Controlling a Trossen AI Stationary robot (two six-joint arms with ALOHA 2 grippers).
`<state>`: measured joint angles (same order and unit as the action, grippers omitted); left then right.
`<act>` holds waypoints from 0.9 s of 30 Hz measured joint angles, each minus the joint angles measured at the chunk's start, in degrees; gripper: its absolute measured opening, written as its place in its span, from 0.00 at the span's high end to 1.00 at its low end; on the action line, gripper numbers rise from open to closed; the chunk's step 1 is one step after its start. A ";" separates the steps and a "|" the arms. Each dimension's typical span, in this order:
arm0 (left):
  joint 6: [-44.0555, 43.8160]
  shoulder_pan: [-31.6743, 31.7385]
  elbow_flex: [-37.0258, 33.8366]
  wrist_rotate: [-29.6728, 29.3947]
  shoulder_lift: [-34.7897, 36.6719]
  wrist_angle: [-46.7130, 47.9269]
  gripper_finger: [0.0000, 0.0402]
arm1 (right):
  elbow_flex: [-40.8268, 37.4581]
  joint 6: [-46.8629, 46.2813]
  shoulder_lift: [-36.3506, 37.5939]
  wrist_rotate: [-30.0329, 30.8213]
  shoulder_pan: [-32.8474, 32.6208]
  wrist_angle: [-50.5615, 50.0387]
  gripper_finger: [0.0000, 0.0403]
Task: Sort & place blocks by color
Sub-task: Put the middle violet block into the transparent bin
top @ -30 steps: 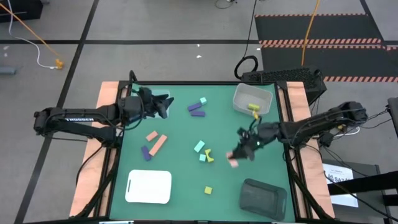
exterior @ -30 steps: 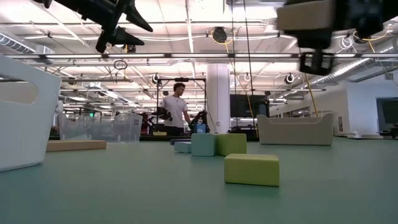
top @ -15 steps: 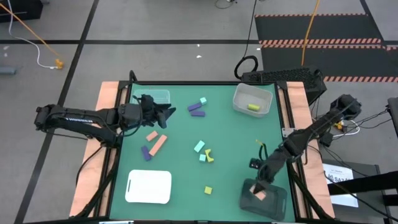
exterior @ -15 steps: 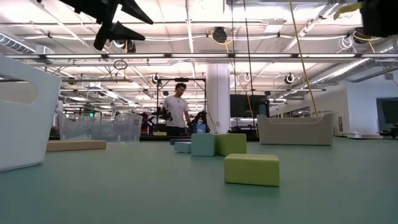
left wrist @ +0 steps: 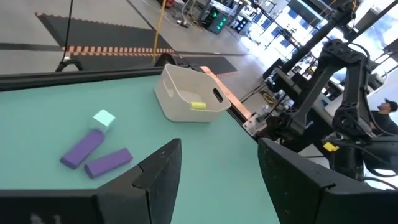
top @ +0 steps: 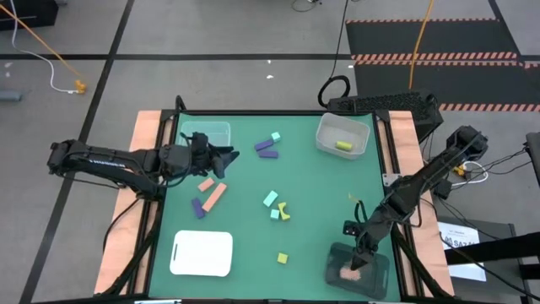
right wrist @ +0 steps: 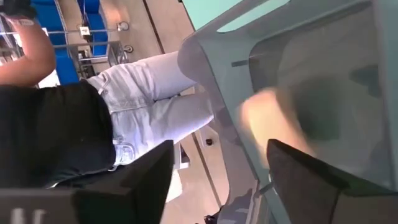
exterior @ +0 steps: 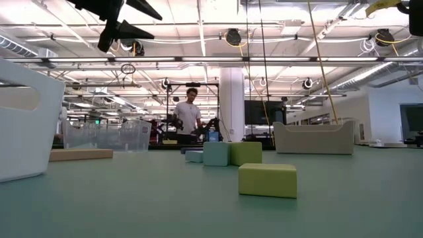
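Observation:
My right gripper (top: 358, 256) (right wrist: 219, 148) hangs open over the dark tray (top: 375, 277) at the near right. A salmon pink block (top: 348, 273) (right wrist: 268, 118) is falling into that tray, below the fingers and apart from them. My left gripper (top: 226, 157) (left wrist: 217, 149) hovers open and empty at the far left, beside the clear tub (top: 211, 133). On the green table lie two purple bars (top: 267, 149), a mint cube (top: 276, 136), two pink blocks (top: 212, 191), a purple block (top: 198, 207), mint blocks (top: 271, 200), a yellow arch (top: 284, 211) and a yellow cube (top: 282, 257).
A white tub (top: 325, 137) at the far right holds a yellow block (top: 343, 145). A white tray (top: 202, 253) sits at the near left. A person in jeans stands just past the table's near right corner (right wrist: 143, 93); another person (exterior: 187, 119) stands far behind the table.
My right gripper has carried the pink block from the table's middle right toward the near edge, over the dark tray, and has let it go. The block is now falling into the tray. My left gripper has drifted a little toward the near edge.

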<state>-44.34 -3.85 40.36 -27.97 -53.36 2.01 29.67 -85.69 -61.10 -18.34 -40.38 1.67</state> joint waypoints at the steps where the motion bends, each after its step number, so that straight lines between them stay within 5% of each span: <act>1: 0.04 -0.09 0.00 0.00 0.00 -0.01 0.47 | 0.00 0.02 0.00 0.02 0.02 0.00 0.35; 11: 3.20 -0.32 0.00 2.12 -0.02 -4.22 0.47 | 0.00 11.35 0.00 0.00 1.01 4.41 0.33; 22: 33.03 -1.64 0.02 9.98 -10.34 -23.97 0.47 | 0.00 21.54 0.01 3.68 11.43 17.55 0.35; 27: 36.76 0.76 0.02 9.94 -17.88 -25.80 0.47 | 0.00 24.65 0.04 4.71 17.79 17.32 0.35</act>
<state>-7.58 -3.09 40.38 -18.02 -71.24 -23.78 29.67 -61.03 -61.06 -13.64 -22.58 18.99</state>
